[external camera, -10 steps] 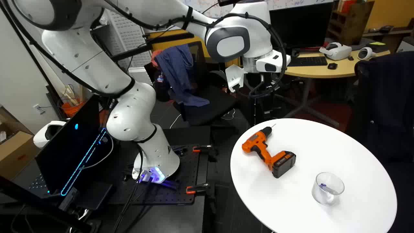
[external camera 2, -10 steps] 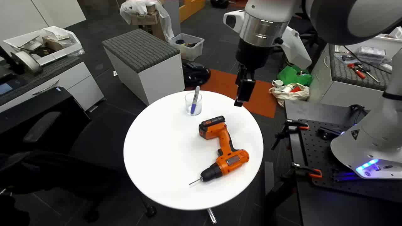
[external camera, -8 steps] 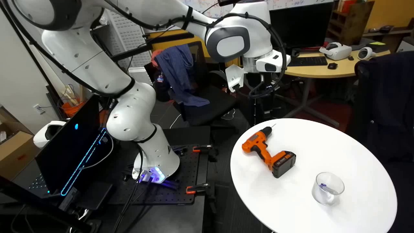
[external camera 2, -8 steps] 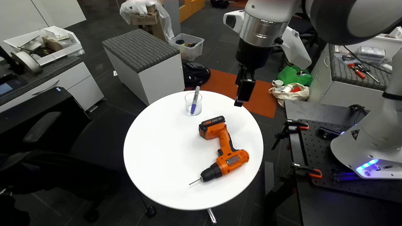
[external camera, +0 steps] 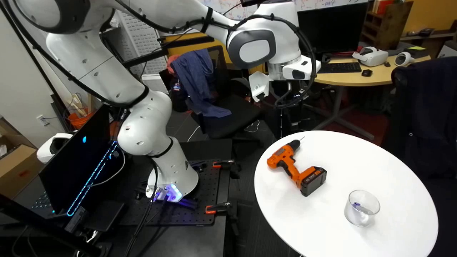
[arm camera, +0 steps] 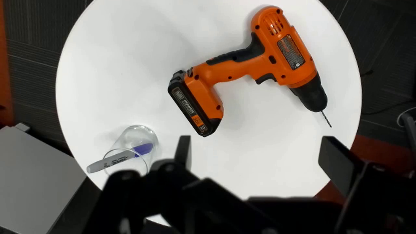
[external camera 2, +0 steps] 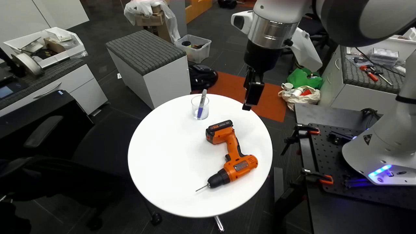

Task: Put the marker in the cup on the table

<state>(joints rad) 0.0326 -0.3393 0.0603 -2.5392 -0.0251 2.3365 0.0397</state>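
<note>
The marker [external camera 2: 202,100], grey with a blue-purple end, stands tilted inside the clear cup [external camera 2: 195,110], blue end down, its grey end above the rim. The cup is upright on the white round table [external camera 2: 169,162]. In the wrist view the marker [arm camera: 113,160] and cup [arm camera: 130,138] are at the lower left, beside the left finger. They also show in an exterior view, marker [external camera: 365,208] and cup [external camera: 353,216]. My gripper [arm camera: 256,143] is open with nothing between its fingers. In an exterior view the gripper [external camera 2: 249,102] hangs above the table's far edge, apart from the cup.
An orange-and-black drill [external camera 2: 232,146] lies on the table near the cup; it also shows in the wrist view [arm camera: 240,66]. A grey-topped white cabinet [external camera 2: 148,52] stands behind the table. A black chair [external camera 2: 97,146] stands beside it. Clamps [external camera 2: 317,177] line the robot's bench edge.
</note>
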